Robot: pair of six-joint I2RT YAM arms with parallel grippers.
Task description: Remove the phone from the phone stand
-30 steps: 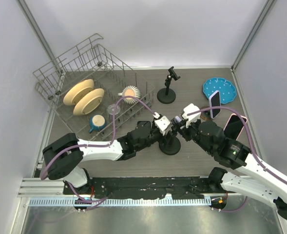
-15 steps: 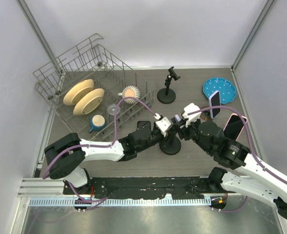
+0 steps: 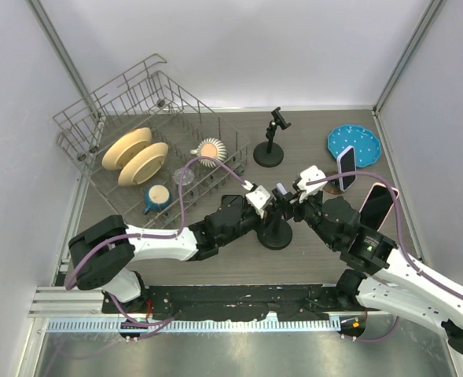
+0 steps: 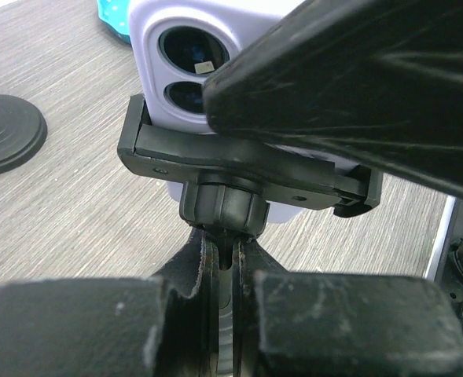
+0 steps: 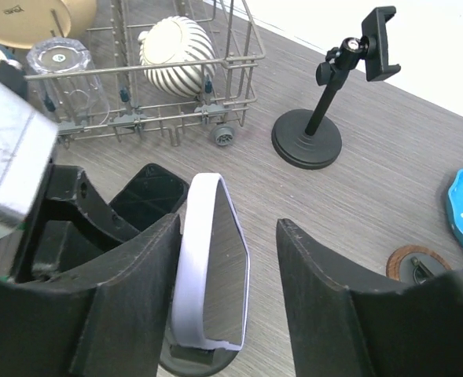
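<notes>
White phone [image 5: 211,267] sits inside the parted right tool [image 5: 227,228]; left tool [image 4: 223,259] clamps stand [image 4: 239,165].

The phone [image 5: 215,267] is seen clamped in the phone stand [image 3: 276,233] near the middle of the table [image 3: 215,263], not yet lifted out. A pale lavender-white case is worn, and two camera lenses [image 4: 192,59] are shown on its back (one above the other). It is held on edge, slightly tilted, its dark glossy screen turned rightward in the right wrist view. The stand's black clamp [image 4: 239,161] is closed across the phone's back just below the lenses, above a ball joint [image 4: 222,206]. The round black base is set flat on the table.
</notes>
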